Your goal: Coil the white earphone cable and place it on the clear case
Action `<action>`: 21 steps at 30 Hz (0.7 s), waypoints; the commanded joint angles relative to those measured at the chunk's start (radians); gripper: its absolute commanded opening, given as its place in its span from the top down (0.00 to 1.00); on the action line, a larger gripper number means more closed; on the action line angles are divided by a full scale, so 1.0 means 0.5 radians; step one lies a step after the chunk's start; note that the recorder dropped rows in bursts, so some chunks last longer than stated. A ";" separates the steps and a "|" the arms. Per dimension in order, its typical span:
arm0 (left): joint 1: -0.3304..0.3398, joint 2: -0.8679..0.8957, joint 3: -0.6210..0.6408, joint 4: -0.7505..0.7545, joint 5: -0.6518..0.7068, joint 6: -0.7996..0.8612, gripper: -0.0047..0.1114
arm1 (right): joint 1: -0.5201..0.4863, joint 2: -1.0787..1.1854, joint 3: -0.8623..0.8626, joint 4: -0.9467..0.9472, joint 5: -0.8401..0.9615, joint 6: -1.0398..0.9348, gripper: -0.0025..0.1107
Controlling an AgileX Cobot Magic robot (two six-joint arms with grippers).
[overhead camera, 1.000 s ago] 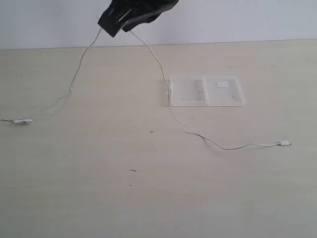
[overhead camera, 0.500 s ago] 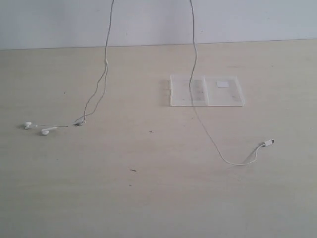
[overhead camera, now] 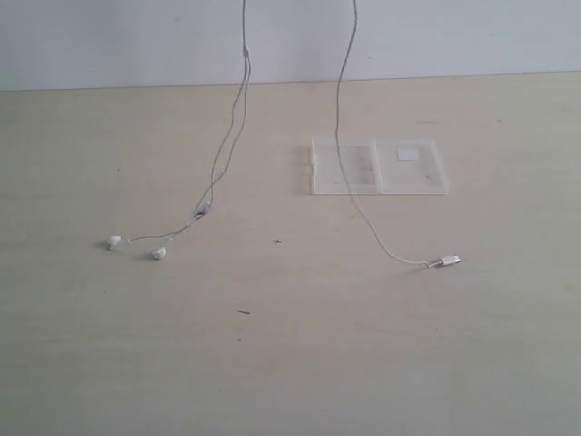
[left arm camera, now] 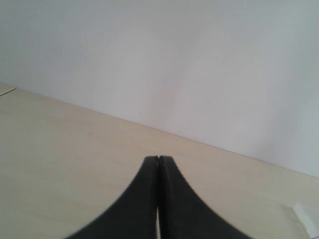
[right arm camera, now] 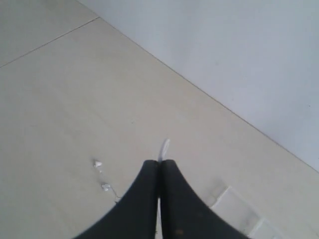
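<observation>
Left of the right tool (right arm camera: 159,162), which hangs high over the surface (overhead camera: 272,363), the left tool (left arm camera: 158,157) appears low, its jaws pressed together and empty as far as its wrist view shows. Below the right tool and to its left, the earbuds (overhead camera: 113,242) rest on the surface. From them the white earphone cable (overhead camera: 337,136) climbs out of the exterior view and drops back as a second strand.

Right tool: jaws closed. A white sliver at their tip is judged to be the pinched cable.

Below it to the right lies the clear case (overhead camera: 418,177). The second strand passes in front of its left half, and the plug (overhead camera: 445,262) rests beyond.

Procedure: hold the pinch firm, gather both hanging strands just under it with the left tool, then form loops. Avoid dragging the plug against the case.
</observation>
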 commanded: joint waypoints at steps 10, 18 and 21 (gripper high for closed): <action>-0.026 0.000 0.000 -0.008 0.006 0.005 0.96 | -0.087 -0.028 -0.479 -0.022 -0.012 0.020 0.98; -0.026 0.000 0.000 -0.008 0.006 0.005 0.96 | -0.097 -0.054 -0.516 0.107 -0.012 0.020 0.98; -0.026 0.000 0.000 -0.008 0.006 0.005 0.96 | -0.091 -0.054 -0.476 0.195 -0.012 -0.010 0.98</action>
